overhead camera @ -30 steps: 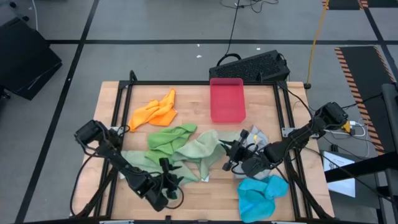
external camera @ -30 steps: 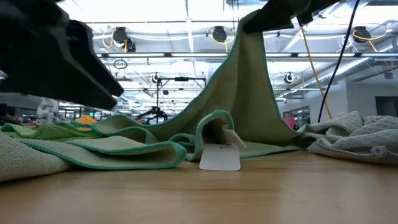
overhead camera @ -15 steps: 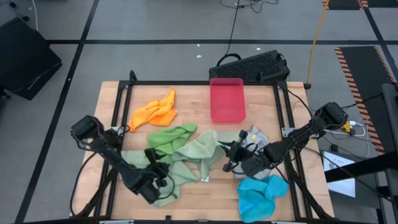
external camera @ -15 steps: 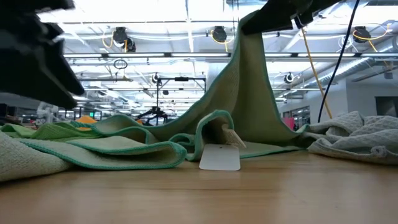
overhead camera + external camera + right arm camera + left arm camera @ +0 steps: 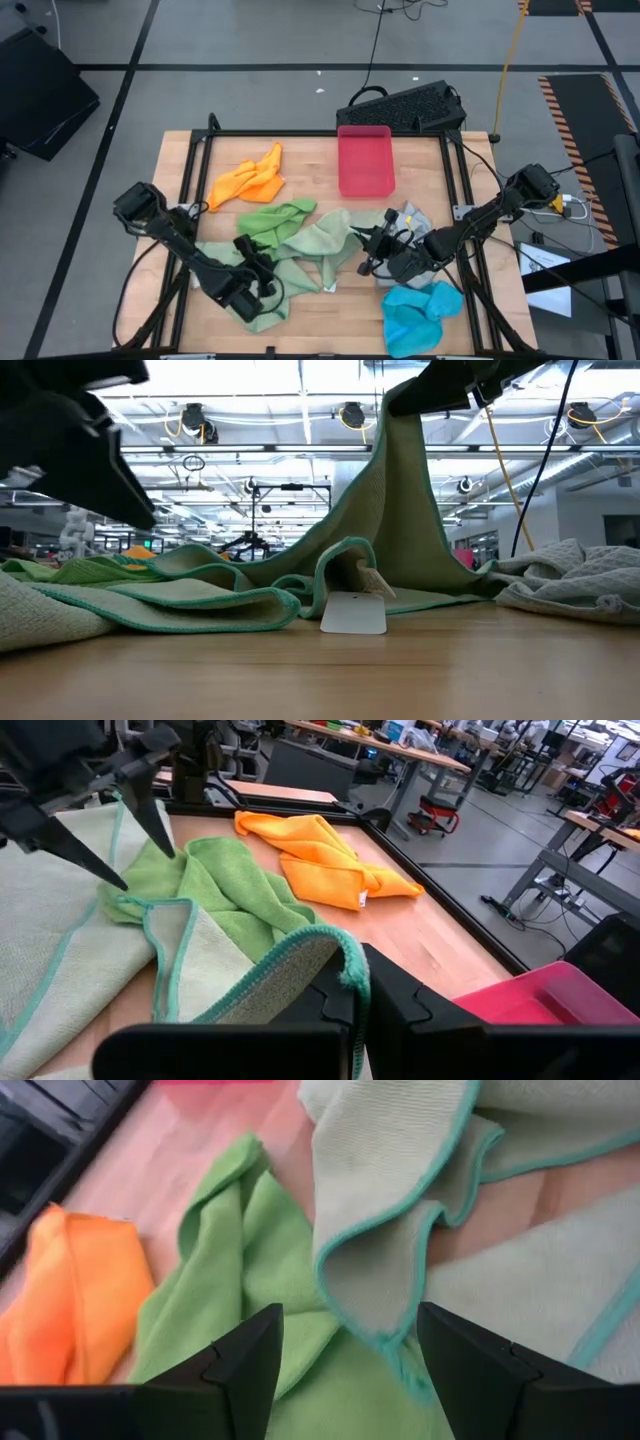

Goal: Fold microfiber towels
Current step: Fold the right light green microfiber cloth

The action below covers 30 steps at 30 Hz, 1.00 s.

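Pink-red tray [image 5: 365,160] sat at the table's far middle; nothing visible inside it.

Left to right on the table [image 5: 300,145]: orange towel [image 5: 250,178] bunched at far left, well apart from the rest. Bright green towel [image 5: 270,220] crumpled nearer centre, touching the pale sage towel [image 5: 320,245], which sprawled across the middle. Grey towel [image 5: 412,218] just right of that, bright blue towel [image 5: 420,312] at the near right edge. A black case [image 5: 405,105] lay beyond the table, behind the tray.

My left gripper [image 5: 262,285] hung low over the near-left part of the sage towel, fingers [image 5: 240,1370] spread wide, gripping nothing; wrist view showed a teal-edged sage fold and the green towel between and past them.

My right gripper [image 5: 372,248] sat right of centre, clamped on a sage towel edge [image 5: 320,955] and holding it raised; in the low view the cloth hung from it like a tent [image 5: 395,510], a white tag [image 5: 353,612] lying on the wood below.
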Each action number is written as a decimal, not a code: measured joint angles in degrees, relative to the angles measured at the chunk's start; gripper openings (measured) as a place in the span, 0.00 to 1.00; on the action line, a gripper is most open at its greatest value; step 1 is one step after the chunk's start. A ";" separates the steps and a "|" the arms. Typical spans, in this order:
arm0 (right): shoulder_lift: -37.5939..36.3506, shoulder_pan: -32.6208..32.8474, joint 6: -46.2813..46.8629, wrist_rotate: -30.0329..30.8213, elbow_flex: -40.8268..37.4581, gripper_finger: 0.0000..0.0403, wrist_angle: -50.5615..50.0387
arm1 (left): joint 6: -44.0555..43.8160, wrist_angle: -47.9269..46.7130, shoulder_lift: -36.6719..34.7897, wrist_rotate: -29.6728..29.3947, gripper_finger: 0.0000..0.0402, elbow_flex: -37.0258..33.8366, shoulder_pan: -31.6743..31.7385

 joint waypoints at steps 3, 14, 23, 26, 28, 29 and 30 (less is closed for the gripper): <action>0.00 0.02 0.00 -0.01 0.00 0.00 0.00 | 3.82 3.41 0.00 1.70 0.58 0.00 1.93; 0.00 -0.11 -0.02 -2.86 0.00 0.00 0.01 | 16.52 3.35 0.00 9.77 0.54 0.00 7.46; 0.00 -0.11 -0.24 -2.86 0.00 0.00 0.00 | 21.26 -0.33 -6.41 14.32 0.37 -0.55 9.52; 0.00 -0.11 -0.12 -2.93 0.00 0.00 0.02 | 25.65 3.43 -9.95 14.97 0.34 -3.90 9.14; 0.00 -0.11 -0.02 -2.95 0.00 0.00 0.02 | 26.68 8.91 -13.01 15.36 0.34 -7.64 9.68; 0.00 -0.10 -0.06 -2.95 0.00 0.00 0.02 | 26.70 12.58 -14.62 15.67 0.33 -9.94 9.94; 0.00 -0.09 -0.17 -2.95 0.00 0.00 0.02 | 26.66 16.00 -16.16 16.41 0.33 -12.45 10.19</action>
